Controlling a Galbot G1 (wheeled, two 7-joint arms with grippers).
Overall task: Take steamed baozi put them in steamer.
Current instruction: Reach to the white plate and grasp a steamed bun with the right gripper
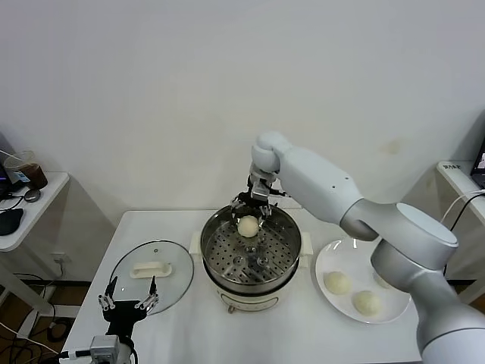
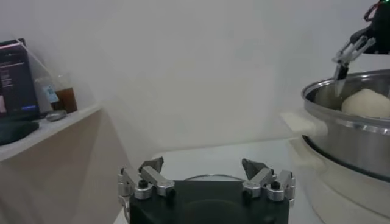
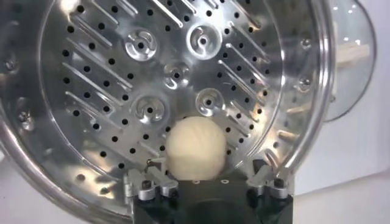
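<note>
Hovering right pincer (image 1: 251, 206) wide open, holding nothing, over soft squishy baozi (image 1: 248, 225) in steamer (image 1: 292, 246); gentle side grip only.

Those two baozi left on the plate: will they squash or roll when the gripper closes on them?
Probably soft: the baozi look like smooth dough, so squeeze lightly. Being round, they may roll on the flat plate. The one in the steamer kept its shape.
</note>
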